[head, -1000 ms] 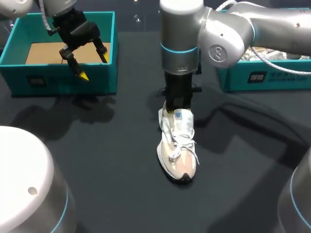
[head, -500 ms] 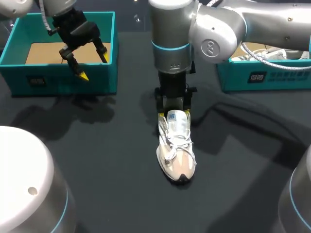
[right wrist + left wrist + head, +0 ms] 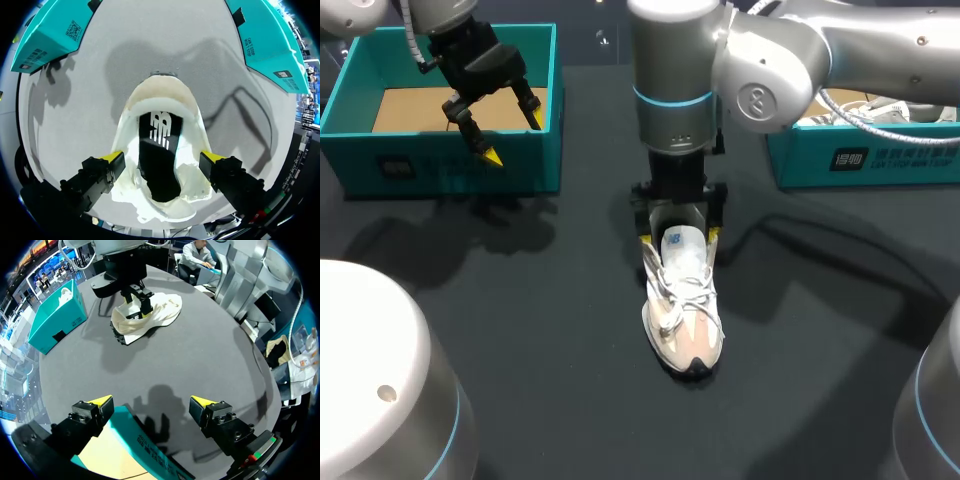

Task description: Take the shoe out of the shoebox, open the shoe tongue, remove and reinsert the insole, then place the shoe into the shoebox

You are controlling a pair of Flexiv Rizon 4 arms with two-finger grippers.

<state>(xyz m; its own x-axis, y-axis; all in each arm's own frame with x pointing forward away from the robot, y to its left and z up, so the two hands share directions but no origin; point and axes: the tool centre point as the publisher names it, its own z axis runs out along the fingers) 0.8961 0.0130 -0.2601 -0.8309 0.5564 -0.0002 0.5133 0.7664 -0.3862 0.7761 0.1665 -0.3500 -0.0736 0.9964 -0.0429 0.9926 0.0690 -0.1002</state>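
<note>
A white shoe (image 3: 685, 310) stands upright on the dark table (image 3: 520, 330), well apart from the teal shoebox (image 3: 450, 170) at far left. The right gripper (image 3: 678, 240) hangs over the shoe's heel end, its fingers spread with one yellow tip just beside each side of the collar. The black insole (image 3: 160, 160) shows inside. The left gripper (image 3: 514, 138) hovers over the shoebox's front wall, released and empty.

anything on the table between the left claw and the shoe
Only bare table, past the shoebox wall under the left claw; the left wrist view shows it.
</note>
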